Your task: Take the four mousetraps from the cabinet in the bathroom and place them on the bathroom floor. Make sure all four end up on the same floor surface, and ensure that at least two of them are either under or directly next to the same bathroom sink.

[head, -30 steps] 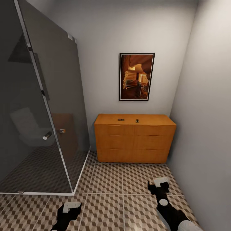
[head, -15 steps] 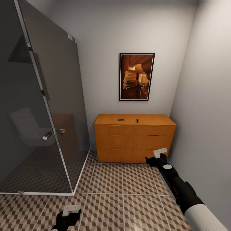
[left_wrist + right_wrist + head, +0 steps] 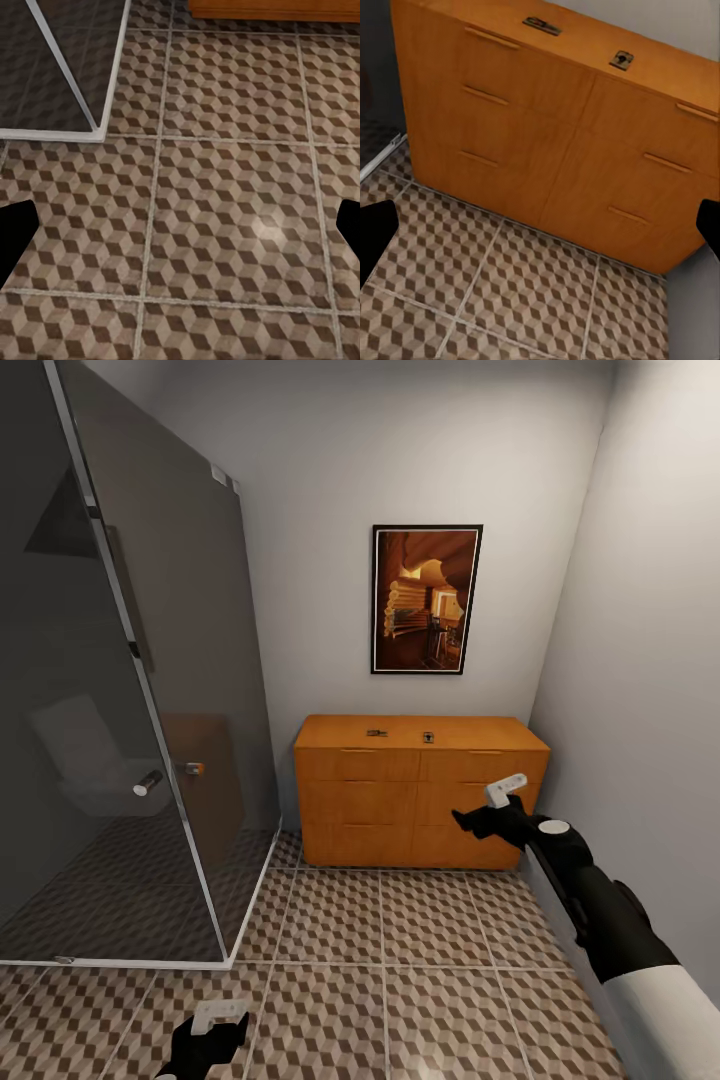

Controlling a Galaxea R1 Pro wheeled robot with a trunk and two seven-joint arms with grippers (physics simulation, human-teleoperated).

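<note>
Two traps sit on top of the cabinet [image 3: 420,790], in the middle of the frame: the left trap [image 3: 376,733] and the right trap [image 3: 428,737]. They look small, flat, light and stiff. You could pinch one by its wood edges, away from the wire. Your right gripper [image 3: 490,805] is up by the drawers, fingers wide apart and empty. Your left gripper [image 3: 215,1028] hangs low over the floor [image 3: 400,960], also spread and empty.

Two small dark-wired mousetraps [image 3: 377,733] [image 3: 428,737] are seen lying flat and apart on top of the orange-brown cabinet [image 3: 420,805], above and beyond the raised right end effector [image 3: 487,806]. The cube-patterned bathroom floor [image 3: 400,960] is spread below it.
</note>
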